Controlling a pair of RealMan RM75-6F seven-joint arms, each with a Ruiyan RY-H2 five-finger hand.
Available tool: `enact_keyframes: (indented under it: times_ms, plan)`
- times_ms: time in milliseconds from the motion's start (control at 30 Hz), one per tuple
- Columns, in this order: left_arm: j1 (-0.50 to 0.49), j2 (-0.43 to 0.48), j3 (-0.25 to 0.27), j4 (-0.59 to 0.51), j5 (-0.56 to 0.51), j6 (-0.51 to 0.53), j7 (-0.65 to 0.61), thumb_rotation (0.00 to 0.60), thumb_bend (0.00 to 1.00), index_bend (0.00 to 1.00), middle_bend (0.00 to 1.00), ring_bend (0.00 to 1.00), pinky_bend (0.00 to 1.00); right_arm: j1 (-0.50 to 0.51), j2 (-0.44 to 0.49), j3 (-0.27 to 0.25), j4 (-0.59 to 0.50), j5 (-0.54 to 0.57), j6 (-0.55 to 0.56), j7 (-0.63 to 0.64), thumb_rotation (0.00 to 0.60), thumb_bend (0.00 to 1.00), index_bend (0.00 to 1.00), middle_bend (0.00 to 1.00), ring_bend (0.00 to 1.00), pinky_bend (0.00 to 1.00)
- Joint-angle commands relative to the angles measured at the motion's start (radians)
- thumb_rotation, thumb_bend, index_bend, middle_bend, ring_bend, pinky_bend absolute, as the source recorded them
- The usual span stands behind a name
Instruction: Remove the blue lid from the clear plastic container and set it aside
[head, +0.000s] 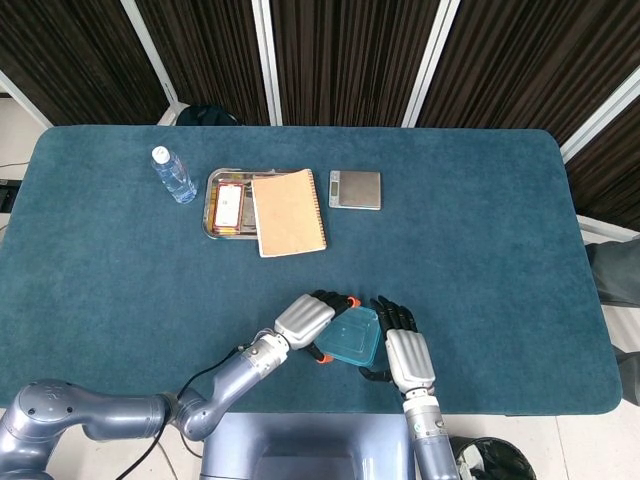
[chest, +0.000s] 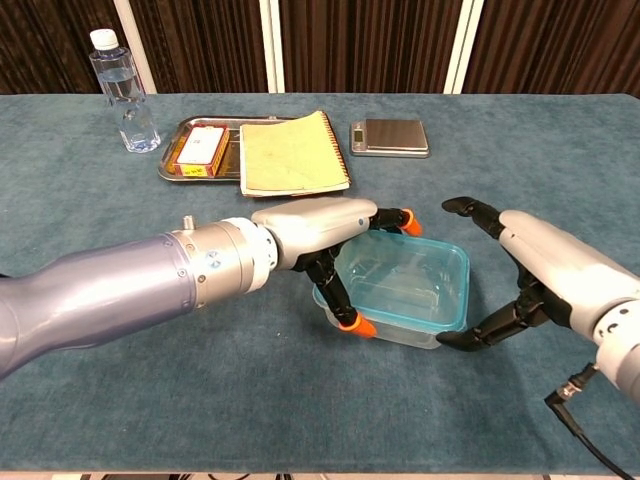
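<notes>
Two robot hands are flanking the clear plastic container (chest: 398, 290) near the bench's front edge: left robot hand (chest: 335, 240) gripping its side, right robot hand (chest: 545, 275) spread empty beside it. Pulling the blue lid (chest: 405, 280) unevenly risks tipping the container.

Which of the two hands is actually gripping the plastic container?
The left hand: its orange-tipped fingers clasp the container. The right hand sits open beside it.
</notes>
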Motion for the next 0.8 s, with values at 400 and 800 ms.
enact_keyframes:
  times_ms: [400,800]
  plan:
    - [-0.009,0.008,0.007,-0.006,-0.009,-0.017,0.011,0.600,0.17,0.14,0.24,0.24,0.46,0.007,-0.001,0.012,0.001,-0.016,0.017,0.035,0.600,0.25,0.00,0.00,0.00,0.00]
    - [-0.022,0.002,0.006,0.000,-0.023,-0.024,0.030,0.600,0.18,0.14,0.25,0.29,0.51,0.005,-0.002,0.018,0.007,-0.024,0.030,0.070,0.600,0.25,0.00,0.00,0.00,0.00]
